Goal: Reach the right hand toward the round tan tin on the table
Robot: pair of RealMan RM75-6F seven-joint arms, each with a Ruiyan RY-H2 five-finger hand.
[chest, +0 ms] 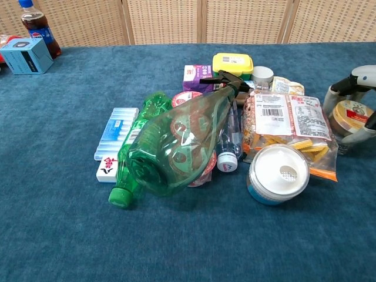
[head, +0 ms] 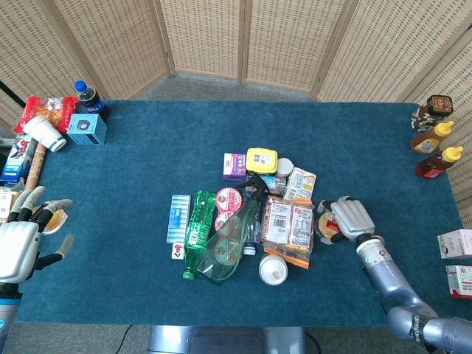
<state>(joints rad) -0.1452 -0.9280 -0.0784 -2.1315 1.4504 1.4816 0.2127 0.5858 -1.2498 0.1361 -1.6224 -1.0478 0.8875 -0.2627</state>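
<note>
Setting: woven cane screens stand behind our blue-carpeted table [head: 133, 155], and our own arms enter at its near edge.
Right hand: our right hand [head: 349, 218] arches over the round tan tin, fingers curled down on its far side and thumb at its near side; in the chest view the fingers [chest: 341, 88] bend around it. We cannot tell whether they press it or only surround it.
Tin: the round tan tin [chest: 351, 116] sits directly under that hand's fingers, on top of a clear round tub, with a red band on its lid whose writing is too small for us to read.
Beside the hand: the clear snack bag with a white barcode label [chest: 289, 129] lies just inward of the tin, touching or nearly so; a white round lidded tub [chest: 278, 173] sits nearer us than the bag.
Farther inward: a green clear plastic bottle [chest: 170, 150] lies on its side across the pile, with a yellow lidded box [chest: 232, 63] and a small purple carton [chest: 194, 76] beyond it; their print is not legible to us.
Far corner: a cola bottle with a blue cap [chest: 36, 22] shows a Pepsi label next to a light blue box [chest: 26, 56].
Open room: bare carpet lies outward of the right hand toward the amber squeeze bottles [head: 435, 147] at the table's edge.
Left hand: our left hand [head: 22, 240] hovers at the opposite edge with fingers spread, holding nothing.
</note>
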